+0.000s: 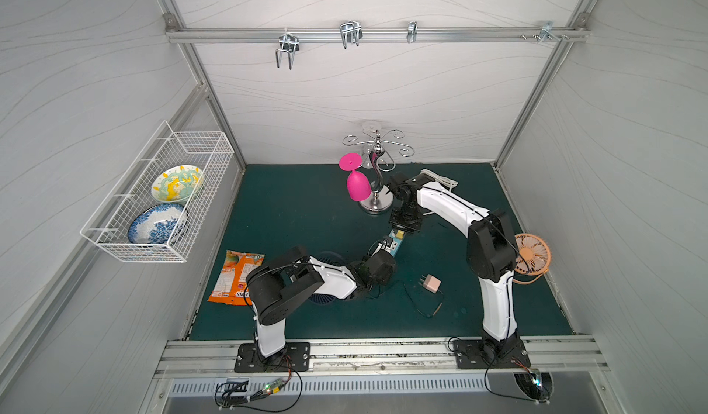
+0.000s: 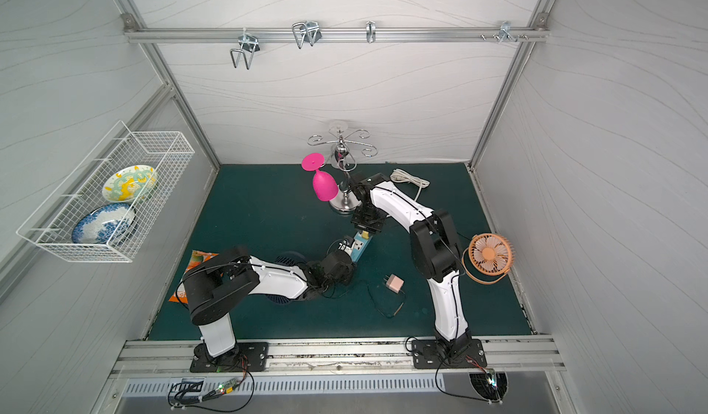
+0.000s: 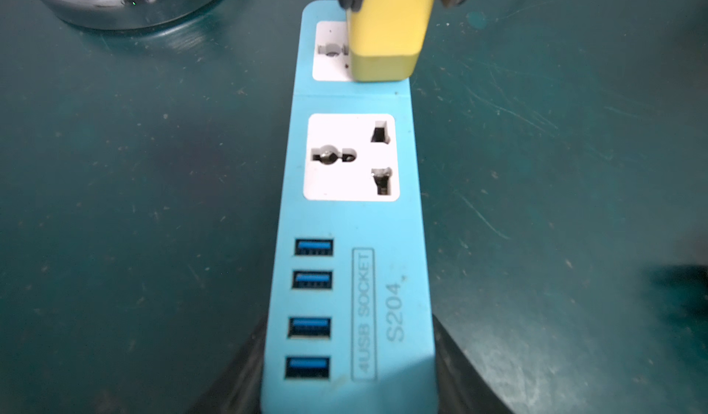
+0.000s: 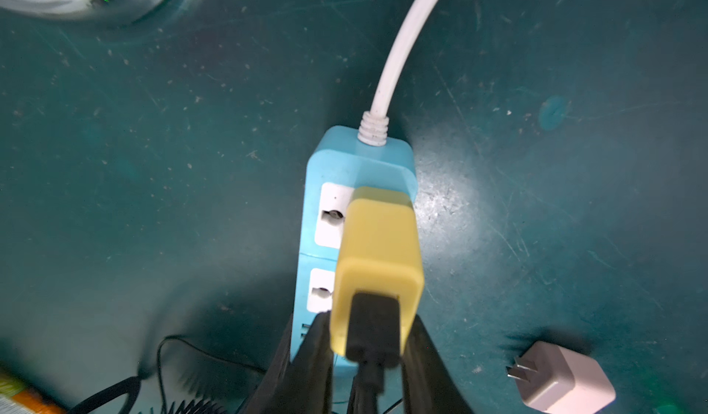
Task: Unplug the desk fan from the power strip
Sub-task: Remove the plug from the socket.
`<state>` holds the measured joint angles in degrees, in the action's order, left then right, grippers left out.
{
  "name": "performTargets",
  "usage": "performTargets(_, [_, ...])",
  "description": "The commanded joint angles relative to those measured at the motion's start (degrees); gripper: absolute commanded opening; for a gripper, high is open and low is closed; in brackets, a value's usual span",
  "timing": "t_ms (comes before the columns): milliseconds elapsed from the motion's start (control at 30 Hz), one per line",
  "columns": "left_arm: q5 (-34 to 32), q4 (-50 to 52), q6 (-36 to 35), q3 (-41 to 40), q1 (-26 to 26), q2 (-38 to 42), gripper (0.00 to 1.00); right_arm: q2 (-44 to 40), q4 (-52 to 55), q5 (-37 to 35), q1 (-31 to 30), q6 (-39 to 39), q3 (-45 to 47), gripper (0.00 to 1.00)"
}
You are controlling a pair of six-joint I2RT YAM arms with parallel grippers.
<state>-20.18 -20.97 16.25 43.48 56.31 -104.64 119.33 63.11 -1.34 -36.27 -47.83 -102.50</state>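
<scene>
The left wrist view is showing the power strip (image 3: 352, 220) lengthwise on the green mat (image 3: 134, 201). Its USB end is sitting clamped between the dark fingers of the left gripper (image 3: 348, 370). One white outlet is lying bare in the middle of that frame. At the top edge, a yellow plug (image 3: 387, 36) is sitting in the far outlet, pinched from both sides by black fingertips.

The right wrist view is giving what that one is hiding. The right gripper (image 4: 369, 331) is squeezing the yellow plug, a black lead (image 4: 373, 324) is entering the plug's top, and the strip's white cord (image 4: 394, 55) is leaving its far end toward the upper right. A pink adapter (image 4: 559, 381) is lying loose at the lower right. The lead seems to be heading toward the dark blue fan (image 1: 329, 258), though the left arm is covering most of that run.

In both top views the strip is lying at the centre of the mat, between the two grippers. An orange fan (image 2: 490, 253) is standing at the mat's right edge. A chrome stand (image 1: 377, 201) is holding a pink glass (image 1: 358, 188) upside down just behind the strip. A snack packet (image 1: 235, 278) is lying at the left.

Pale panelled walls are enclosing the mat. A rail with hooks (image 1: 375, 34) is crossing the back wall, and a wire basket (image 1: 134, 253) on the left wall is holding two plates.
</scene>
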Motion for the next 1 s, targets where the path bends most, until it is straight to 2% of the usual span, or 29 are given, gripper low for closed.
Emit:
performTargets(0, [0.53, 2.45, -0.59, 1.33, 0.22, -1.76, 0.0, 0.78, 2.06, -3.65, -1.96, 1.59, -1.55, 0.0])
performTargets(133, [0.69, 2.69, -0.51, 1.32, 0.31, -1.65, 0.0, -0.24, 1.41, -4.11, -1.34, 1.52, -0.45, 0.0])
performTargets(467, [0.53, 2.64, 0.15, 0.64, 0.29, -1.49, 0.0, -3.14, -1.66, 0.44, 1.8, 0.39, 1.2, 0.0])
performTargets(633, [0.91, 2.69, -0.24, 1.03, 0.29, -1.84, 0.0, -0.2, 3.81, -6.33, -2.56, 2.85, -5.28, 0.0])
performTargets(767, [0.94, 2.74, -0.45, 1.29, 0.3, -2.1, 0.0, -0.53, 2.22, -7.05, -4.35, 2.6, -3.03, 0.0])
performTargets(833, [0.99, 2.83, -0.41, 1.33, 0.35, -2.24, 0.0, -0.93, 1.3, -5.97, -4.34, 2.03, -1.31, 0.0])
performTargets(967, [0.95, 3.12, -0.1, 1.04, 0.29, -2.2, 0.0, -3.26, -2.56, 0.1, -0.3, -0.54, 3.35, 0.0])
